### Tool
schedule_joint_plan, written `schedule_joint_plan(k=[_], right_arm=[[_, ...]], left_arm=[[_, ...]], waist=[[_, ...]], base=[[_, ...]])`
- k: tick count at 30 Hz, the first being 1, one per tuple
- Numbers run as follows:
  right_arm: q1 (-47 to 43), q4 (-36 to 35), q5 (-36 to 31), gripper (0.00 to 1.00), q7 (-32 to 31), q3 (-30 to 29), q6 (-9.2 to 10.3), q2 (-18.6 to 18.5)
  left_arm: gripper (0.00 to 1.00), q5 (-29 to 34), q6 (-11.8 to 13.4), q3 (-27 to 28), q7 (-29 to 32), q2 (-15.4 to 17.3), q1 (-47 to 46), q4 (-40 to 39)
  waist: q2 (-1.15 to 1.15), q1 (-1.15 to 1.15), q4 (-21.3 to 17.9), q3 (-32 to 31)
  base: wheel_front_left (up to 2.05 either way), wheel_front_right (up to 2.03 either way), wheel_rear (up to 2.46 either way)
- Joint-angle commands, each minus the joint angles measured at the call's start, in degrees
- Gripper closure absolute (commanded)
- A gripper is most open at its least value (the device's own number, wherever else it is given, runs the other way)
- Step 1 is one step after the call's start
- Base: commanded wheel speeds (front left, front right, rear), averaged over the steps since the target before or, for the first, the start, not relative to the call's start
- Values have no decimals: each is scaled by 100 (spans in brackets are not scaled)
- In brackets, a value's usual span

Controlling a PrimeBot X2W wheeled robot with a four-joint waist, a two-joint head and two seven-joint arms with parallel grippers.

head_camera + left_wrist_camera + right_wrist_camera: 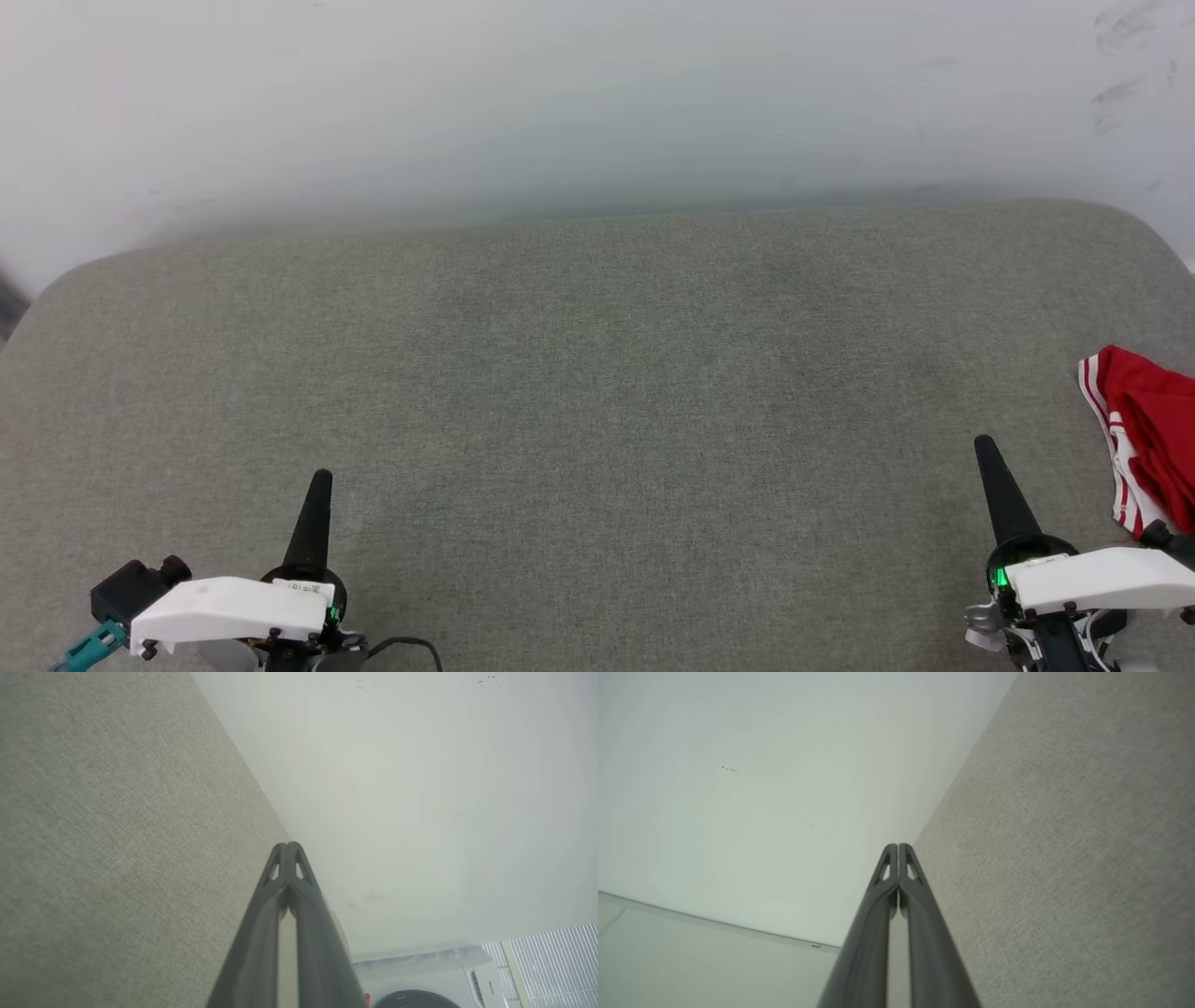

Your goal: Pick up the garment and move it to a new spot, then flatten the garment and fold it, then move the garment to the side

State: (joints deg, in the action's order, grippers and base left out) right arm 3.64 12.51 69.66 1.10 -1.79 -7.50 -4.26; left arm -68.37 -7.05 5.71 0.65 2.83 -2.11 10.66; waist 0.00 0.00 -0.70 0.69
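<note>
Two grippers low in the head view, both with jaws clenched on nothing. Left gripper (319,481) sits at 7 o'clock, fingers pressed together into one dark spike pointing to 12, over bare grey fabric. Right gripper (986,450) is at 4 o'clock, its spike leaning slightly toward 11. The left wrist view shows the left gripper (289,847) with tips touching and only a thin slit lower down. The right wrist view shows the right gripper (898,847) the same way.

The garment (1150,425) lies bunched at 3 o'clock on the counter (597,373), cut off by the frame edge. It is red cloth with red-white striped trim along its near side. It lies just beside the right gripper, toward 2 o'clock from the fingers, and the fingers are apart from it. Whether the white wrist housing touches its lower end, cannot tell.

The counter is covered in grey-green fabric with rounded far corners at 10 and 2 o'clock. A pale wall (597,103) runs behind it at 12. In the left wrist view a white washing machine (420,975) shows at 5 o'clock, with window blinds (556,961) past it.
</note>
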Motion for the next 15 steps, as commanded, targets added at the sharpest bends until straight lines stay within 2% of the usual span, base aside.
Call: schedule_joint_plan(k=[1, 15], right_arm=[[157, -26, 135, 100, -28, -24, 1, -38], [189, 28, 883, 100, -220, -109, 1, -27]], left_arm=[[100, -120, -22, 13, 30, 8, -131, -19], [100, -863, -37, 41, 223, 8, -240, 103]], waist=[[0, 0, 1, -1], [0, 0, 21, -15]], base=[[0, 0, 0], [0, 0, 0]])
